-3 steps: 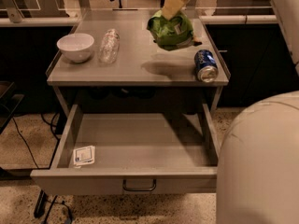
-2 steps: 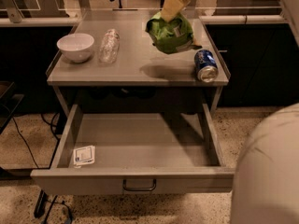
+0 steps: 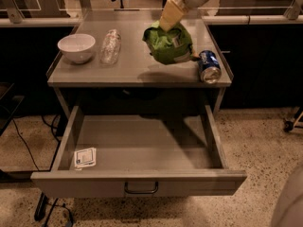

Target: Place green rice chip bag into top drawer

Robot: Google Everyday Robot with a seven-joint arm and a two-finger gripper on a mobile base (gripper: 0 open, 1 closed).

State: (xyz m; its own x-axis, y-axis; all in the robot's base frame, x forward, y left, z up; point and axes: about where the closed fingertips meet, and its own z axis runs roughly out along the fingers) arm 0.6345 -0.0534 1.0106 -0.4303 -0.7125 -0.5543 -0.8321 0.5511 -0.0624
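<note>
Grey bench (image 3: pixel 132 72) behind open grey metal top drawer (image 3: pixel 142 148): above, crinkly green rice chip bag (image 3: pixel 168 45) hanging upright, top clamped between gripper (image 3: pixel 166 24) fingers.

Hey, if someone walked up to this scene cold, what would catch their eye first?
The bright green rice chip bag, hanging from the gripper above the right half of the tabletop, next to a blue soda can. Below, the top drawer stands pulled wide open, with a small white card at its front left.
</note>
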